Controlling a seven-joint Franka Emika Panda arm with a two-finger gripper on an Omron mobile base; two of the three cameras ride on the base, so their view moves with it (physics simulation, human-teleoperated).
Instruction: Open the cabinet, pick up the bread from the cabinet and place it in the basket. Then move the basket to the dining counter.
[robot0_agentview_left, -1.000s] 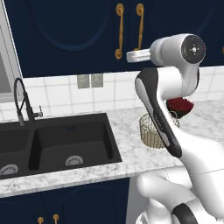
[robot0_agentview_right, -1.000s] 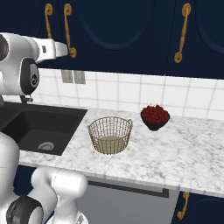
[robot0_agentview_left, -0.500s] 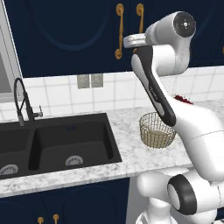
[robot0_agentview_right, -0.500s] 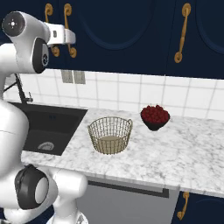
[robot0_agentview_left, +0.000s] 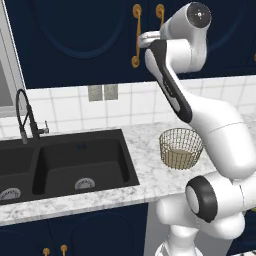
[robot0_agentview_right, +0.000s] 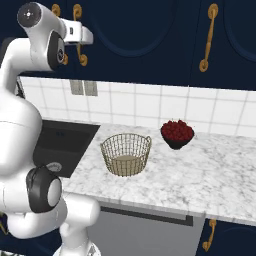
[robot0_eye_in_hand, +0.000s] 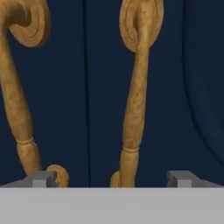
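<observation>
hidden: tall dark navy wall cabinet (robot0_agentview_left: 75, 45) doors shut, inside unseen | cut off: cabinet tops by upper edge in both base views; two long brass handles (robot0_eye_in_hand: 135, 100) cropped top and bottom in hand view | black sink (robot0_agentview_left: 65, 162) left part cropped | round tan-gold wire mesh basket (robot0_agentview_left: 181, 147) right rim behind white arm

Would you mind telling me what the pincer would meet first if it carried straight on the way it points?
Most likely the brass handle between its open fingertips, on the closed cabinet; depth is unclear.
</observation>
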